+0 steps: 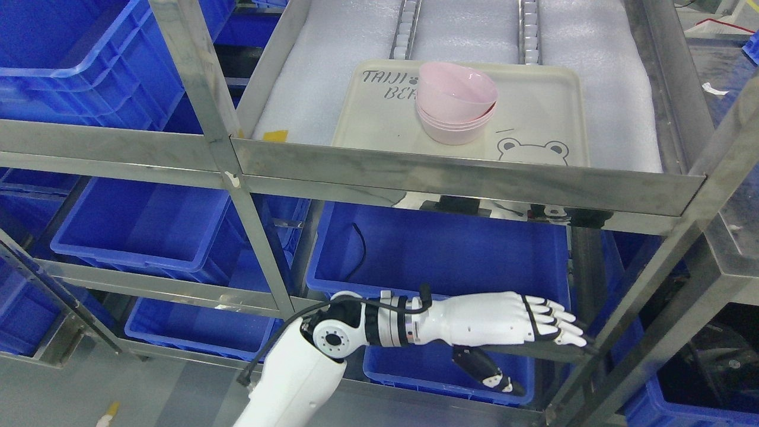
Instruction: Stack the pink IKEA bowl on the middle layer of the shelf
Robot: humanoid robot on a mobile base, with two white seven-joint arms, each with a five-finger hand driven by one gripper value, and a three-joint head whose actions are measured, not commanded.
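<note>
While the left hand (510,320) hangs low, fingers spread and empty, pink bowls (455,104) sit stacked on the tray (533,118)

The light is bright and even, falling from overhead, and my view stays sharp from corner to corner. Soft glare streaks the steel shelf rail (462,181), which mirrors dark shapes from below. Under it the blue bins (439,249) sit in mild shade, and my fingers (554,323) cast almost no shadow.
</note>
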